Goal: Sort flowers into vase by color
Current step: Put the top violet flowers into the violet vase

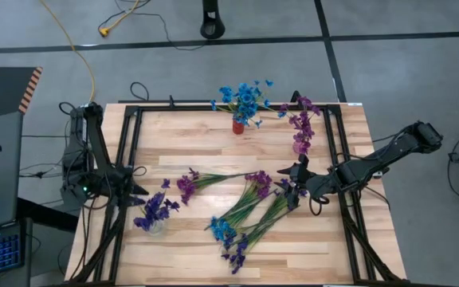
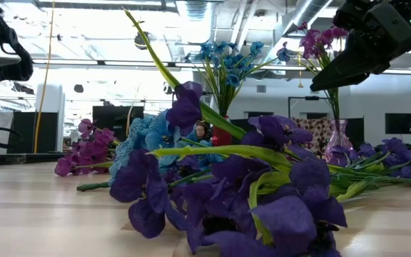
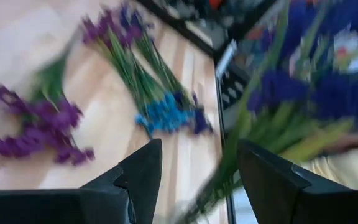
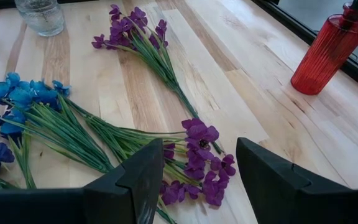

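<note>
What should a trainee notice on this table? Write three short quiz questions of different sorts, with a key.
1. True or false: the red ribbed vase holds magenta flowers.
2. The right gripper, above the loose green-stemmed flowers, is: A open and empty; B shut on a stem; C inside a vase.
3. Fill in: the clear glass jar holds ___ blossoms.
Key: 1 false, it holds bright blue blossoms; 2 A; 3 dark violet.

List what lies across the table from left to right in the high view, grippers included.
left gripper, open → clear vase of indigo flowers → loose magenta stem → red vase of blue flowers → right gripper, open above the pile's magenta end.
</note>
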